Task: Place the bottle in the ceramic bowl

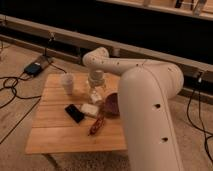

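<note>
A Google Everyday Robot reaches its white arm in from the right, across a small wooden slat table on a concrete floor. Its gripper points straight down over the table's far edge, at about 1 o'clock from the tabletop's centre. The bottle, small and whitish, shows directly under the gripper. It appears to stand upright against the gripper's tip, but it cannot be told whether the gripper is clamped on it or free of it. The ceramic bowl, dark maroon and glazed, sits at 3 o'clock on the table, just beside the bottle on its right and partly hidden by the robot's forearm. A pale translucent cup stands at 11 o'clock, near the gripper on its left. A flat black object lies close to the centre, touching or nearly touching a flat white block on its right. A slim reddish-brown item lies at 5 o'clock, just in front of the bowl. Lettering on any of them, if there is any, cannot be made out. On the floor at 10 o'clock from the table, a small box lies among dark cables.
</note>
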